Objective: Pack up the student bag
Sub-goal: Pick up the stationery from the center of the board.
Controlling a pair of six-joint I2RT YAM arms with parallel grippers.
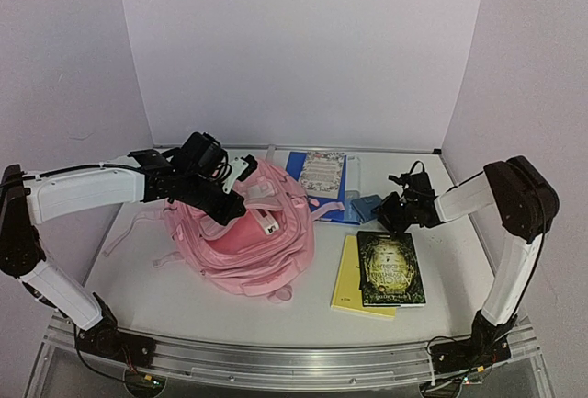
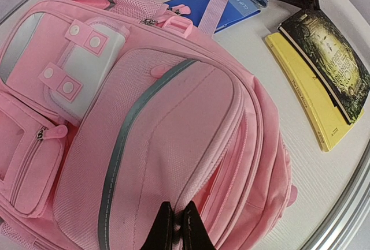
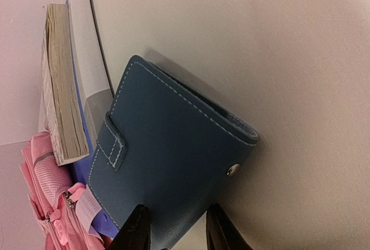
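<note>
Two arms overhead: bag (image 1: pixel 243 237) lies left of centre, left gripper (image 1: pixel 231 203) at its top, right gripper (image 1: pixel 386 217) at wallet (image 1: pixel 367 205); left wrist, jaws closed against bag; right wrist, jaws open astride wallet corner, so a shallow bite may slip.

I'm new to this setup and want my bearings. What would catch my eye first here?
A big pink backpack fills the left-centre of the table, with the left gripper shut on its fabric. To the right, the right gripper straddles a blue snap wallet with jaws open. Nearer the front, a dark book lies on a yellow book.
</note>
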